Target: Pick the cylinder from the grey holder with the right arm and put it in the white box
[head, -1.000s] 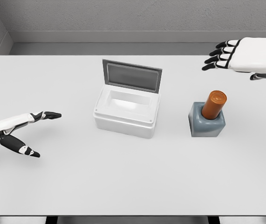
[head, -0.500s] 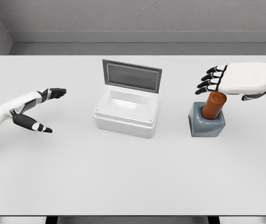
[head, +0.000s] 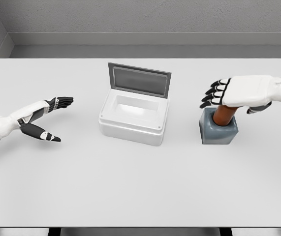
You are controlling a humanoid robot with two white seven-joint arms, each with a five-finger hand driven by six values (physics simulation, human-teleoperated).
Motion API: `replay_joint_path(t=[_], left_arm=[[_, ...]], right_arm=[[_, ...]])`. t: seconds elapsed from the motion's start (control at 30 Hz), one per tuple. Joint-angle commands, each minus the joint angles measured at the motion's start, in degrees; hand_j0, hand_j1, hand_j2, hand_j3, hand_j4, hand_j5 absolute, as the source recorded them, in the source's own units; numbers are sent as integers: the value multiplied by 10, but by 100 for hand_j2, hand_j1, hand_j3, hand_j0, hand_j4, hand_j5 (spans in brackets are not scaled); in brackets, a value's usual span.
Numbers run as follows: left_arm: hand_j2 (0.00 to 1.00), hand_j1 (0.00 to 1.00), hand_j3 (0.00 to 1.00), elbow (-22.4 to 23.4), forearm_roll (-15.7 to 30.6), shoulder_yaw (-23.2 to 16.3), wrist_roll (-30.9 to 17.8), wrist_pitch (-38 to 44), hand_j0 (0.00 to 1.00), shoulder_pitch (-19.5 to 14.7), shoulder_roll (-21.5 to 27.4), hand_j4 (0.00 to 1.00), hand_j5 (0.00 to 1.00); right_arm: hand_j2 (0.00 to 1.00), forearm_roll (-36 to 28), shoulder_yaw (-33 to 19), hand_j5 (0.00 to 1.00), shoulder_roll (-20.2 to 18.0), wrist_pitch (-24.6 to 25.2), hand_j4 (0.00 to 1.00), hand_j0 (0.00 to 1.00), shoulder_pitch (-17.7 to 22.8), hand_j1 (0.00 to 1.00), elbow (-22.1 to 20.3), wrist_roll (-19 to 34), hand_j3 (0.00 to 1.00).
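Right hand hovers palm-down with fingers spread, holding nothing, directly over the orange cylinder. Under it all spreads the white table. Well to that hand's left sits the white box, lid raised. Just below the palm, the grey holder keeps the cylinder upright. Far left, the left hand floats with fingers extended, empty.

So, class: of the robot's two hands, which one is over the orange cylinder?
The right hand, coming in from the picture's right: it is over the top of the orange cylinder in the grey holder. The left hand is far away, left of the white box.
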Motion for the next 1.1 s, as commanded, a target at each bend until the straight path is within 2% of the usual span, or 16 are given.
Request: replay_joint_path(t=[0.0,0.57,0.67,0.73,0.77,0.83,0.87,0.97,1.03,1.07], left_arm=[[100,100,100,0,4,1,0,1,100,0,0,100,100],[100,100,100,0,2,1,0,1,100,0,-1,100,100],[100,100,100,0,2,1,0,1,100,0,-1,100,100],[100,100,100,0,2,1,0,1,100,0,-1,100,100],[100,100,100,0,2,1,0,1,100,0,-1,100,100],[100,100,100,0,2,1,0,1,100,0,-1,100,100],[100,100,100,0,2,1,0,1,100,0,-1,100,100],[100,100,100,0,2,1,0,1,100,0,-1,100,100],[100,100,100,0,2,1,0,1,100,0,-1,100,100],[100,100,100,0,2,1,0,1,100,0,-1,100,100]], right_arm=[[100,0,3,100,0,1,100,100,0,100,9,0,100],[99,11,12,99,16,1,99,99,1,99,22,0,99],[87,12,21,87,19,1,87,87,1,87,22,0,87],[72,16,20,72,19,1,72,72,1,72,21,0,72],[62,16,20,62,19,1,62,62,1,62,21,0,62],[53,16,20,53,19,1,53,53,1,53,21,0,53],[45,16,19,45,19,1,45,45,1,45,21,0,45],[31,16,19,31,19,1,31,31,1,31,21,0,31],[23,16,17,23,19,1,23,23,1,23,21,0,23],[23,16,17,23,18,1,23,23,1,23,21,0,23]])
